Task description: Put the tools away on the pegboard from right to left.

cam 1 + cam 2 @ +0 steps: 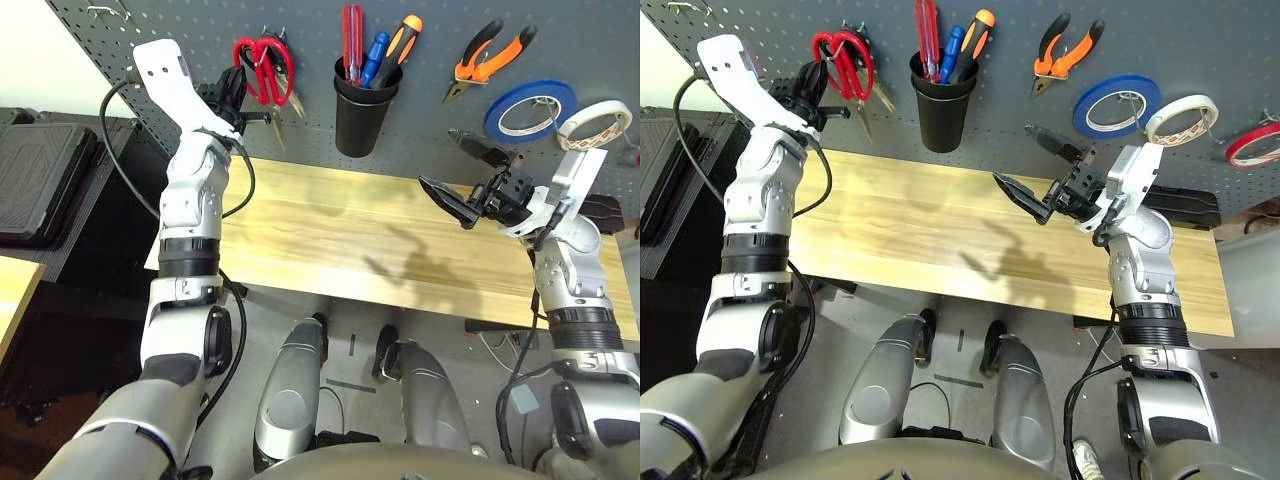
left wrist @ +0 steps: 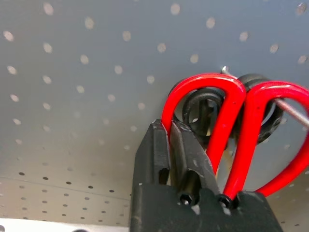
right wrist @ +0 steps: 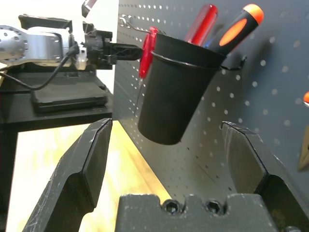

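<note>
The red-handled scissors (image 1: 265, 65) hang on a hook at the left of the dark grey pegboard (image 1: 430, 110). My left gripper (image 1: 240, 95) is raised to them. In the left wrist view its fingers (image 2: 159, 145) stand close together, pinching the rim of the scissors' left handle loop (image 2: 227, 121). Further right the red-handled screwdriver (image 1: 352, 40) stands in the black cup (image 1: 362, 110). The orange-and-black pliers (image 1: 490, 55) hang beyond it, and the red tape ring (image 1: 1255, 143) hangs at the far right. My right gripper (image 1: 437, 158) hovers open over the table, holding nothing.
Black scissor handles (image 2: 203, 108) sit on the same hook behind the red ones. Blue (image 1: 530, 108) and white (image 1: 595, 122) tape rolls hang right of the pliers. The wooden table (image 1: 350, 230) lies below the board, and a black case (image 1: 40, 180) sits to its left.
</note>
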